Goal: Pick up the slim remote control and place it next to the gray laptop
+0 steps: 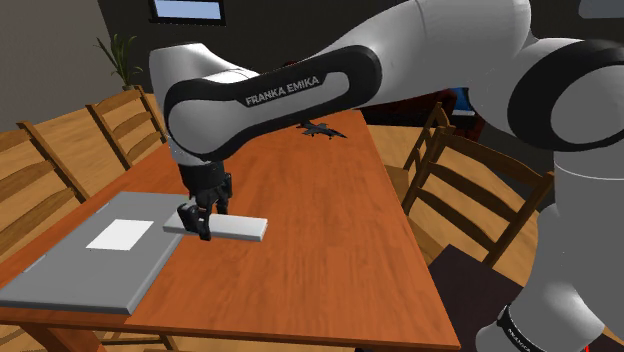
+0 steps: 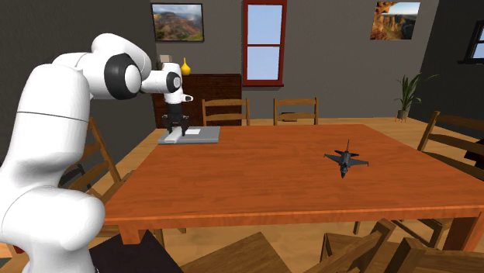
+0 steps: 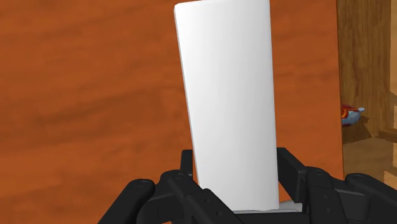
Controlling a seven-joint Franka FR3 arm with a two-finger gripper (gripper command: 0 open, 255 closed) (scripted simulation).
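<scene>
The slim remote control [image 1: 240,229], a plain white, featureless rectangular slab, lies level just beside the flat gray laptop [image 1: 70,272]. The all-black gripper [image 1: 200,222] clasps the end nearest the laptop, its fingers pressed against both long edges.

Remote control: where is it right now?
In the shoulder view's lower left, the white remote is clasped by the gripper right beside the gray laptop.
</scene>
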